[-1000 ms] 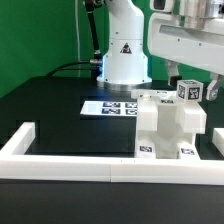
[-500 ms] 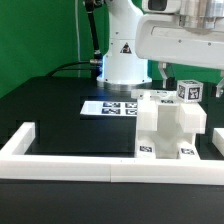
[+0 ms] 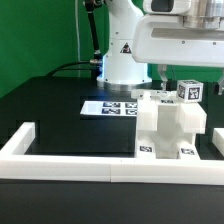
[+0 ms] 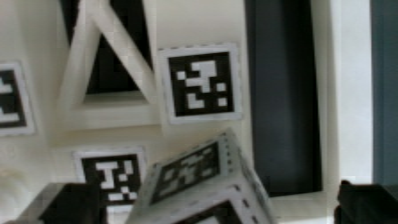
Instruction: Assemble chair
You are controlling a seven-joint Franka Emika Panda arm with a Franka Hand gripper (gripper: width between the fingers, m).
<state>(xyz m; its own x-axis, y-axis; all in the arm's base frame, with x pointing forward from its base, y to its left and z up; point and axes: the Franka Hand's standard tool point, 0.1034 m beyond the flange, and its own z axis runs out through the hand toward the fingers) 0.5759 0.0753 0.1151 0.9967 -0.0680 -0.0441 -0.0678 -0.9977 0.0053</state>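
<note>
Directly below your tool (image 4: pixel 217 202), its jaws apart and empty, the part-built chair (image 3: pixel 170 125) lies tipped over on the worktop (image 3: pixel 60 120).

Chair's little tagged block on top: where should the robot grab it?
Probably pinch the little tagged block by two flat upright sides, coming from straight above. It sticks up above the rest of the chair, so those sides look free.
</note>
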